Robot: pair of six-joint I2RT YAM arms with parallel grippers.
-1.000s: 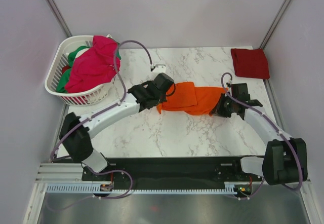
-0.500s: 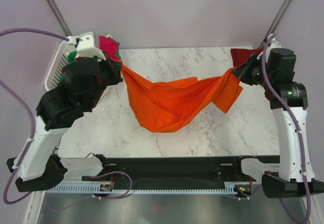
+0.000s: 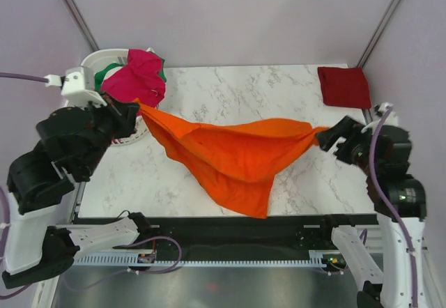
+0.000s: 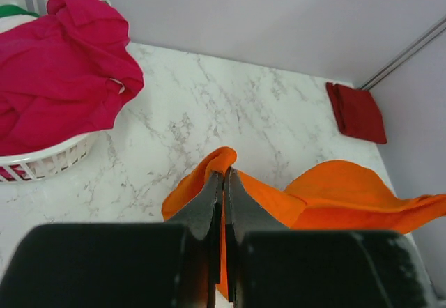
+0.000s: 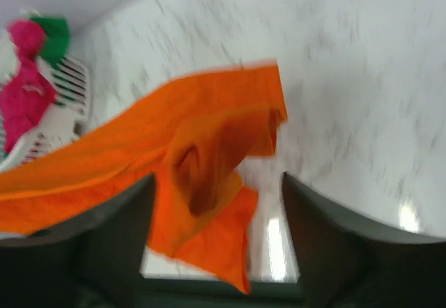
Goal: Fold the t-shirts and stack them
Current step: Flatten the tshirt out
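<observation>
The bright orange t-shirt (image 3: pixel 230 158) hangs spread in the air over the marble table (image 3: pixel 293 78). My left gripper (image 3: pixel 134 106) is shut on its left end beside the basket; the wrist view shows the fingers (image 4: pixel 209 203) pinching an orange fold (image 4: pixel 223 158). My right gripper (image 3: pixel 326 137) is at the shirt's right tip with its jaws wide apart. In the blurred right wrist view the cloth (image 5: pixel 202 155) hangs loose between them. A dark red t-shirt (image 3: pixel 344 86) lies folded at the far right corner. Magenta-pink (image 3: pixel 136 78) and green (image 3: pixel 104 74) t-shirts fill the basket.
The white slatted basket (image 3: pixel 96 57) stands at the table's far left corner, right behind my left gripper. The orange shirt's lower point hangs over the table's near edge (image 3: pixel 306 215). Grey walls close in the table on three sides.
Both arms lifted the orange shirt off the table and stretched it out. My right gripper has now opened well above the table; the left stays shut on the shirt.
</observation>
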